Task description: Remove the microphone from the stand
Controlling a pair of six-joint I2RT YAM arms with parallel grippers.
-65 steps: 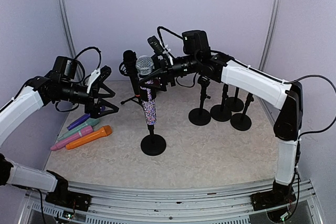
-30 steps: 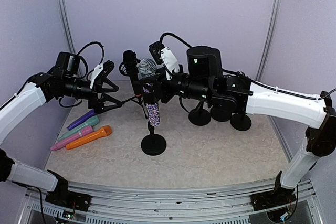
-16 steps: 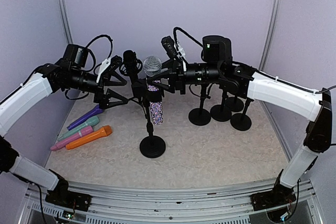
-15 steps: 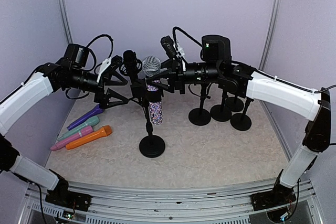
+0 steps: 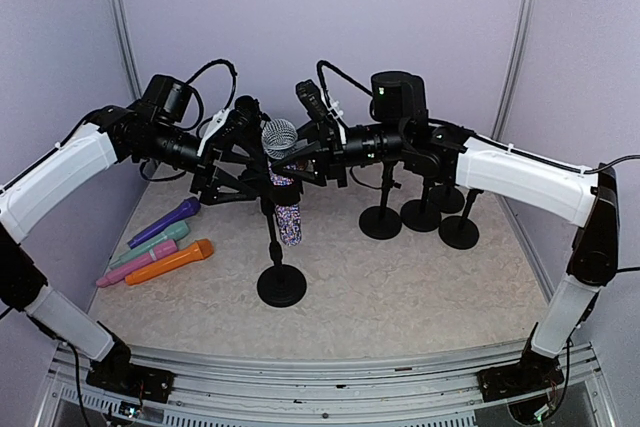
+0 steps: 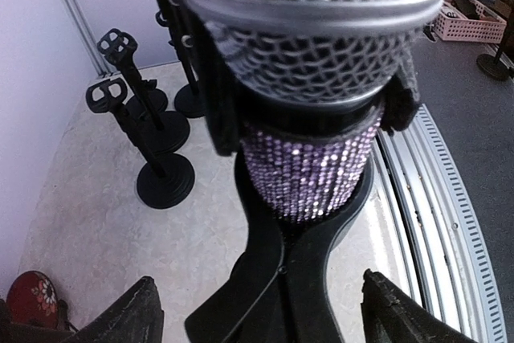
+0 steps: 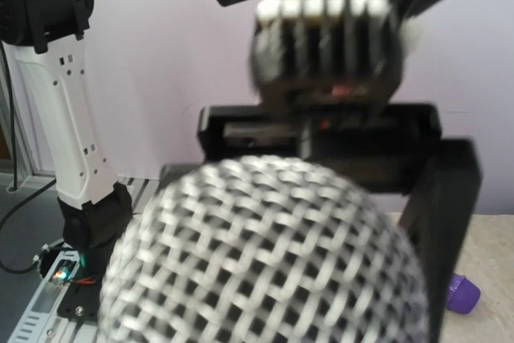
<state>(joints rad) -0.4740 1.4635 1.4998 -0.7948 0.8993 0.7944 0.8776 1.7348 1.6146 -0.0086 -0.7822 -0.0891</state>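
The microphone has a silver mesh head [image 5: 279, 137] and a glittery purple body [image 5: 288, 223]. It sits in the black clip [image 6: 299, 279] of a stand with a round base [image 5: 281, 285]. My right gripper [image 5: 299, 155] comes in from the right and is shut on the microphone just under its head. Its black fingers [image 6: 218, 110] press both sides of the neck. My left gripper [image 5: 252, 164] comes in from the left, open. Its fingertips [image 6: 132, 320] stand wide apart on either side of the stand's clip, touching nothing. In the right wrist view the mesh head [image 7: 265, 255] hides my right fingers.
Purple [image 5: 165, 222], teal [image 5: 160, 239], pink [image 5: 135, 265] and orange [image 5: 170, 261] microphones lie on the table at the left. Several bare stands [image 5: 422, 212] are grouped at the back right. A black microphone [image 5: 247, 107] stands just behind my left gripper.
My left arm has swung right, bringing its open jaws around the stand's clip. The stand's base has slid slightly left and nearer. My right gripper has closed on the microphone just under its head.
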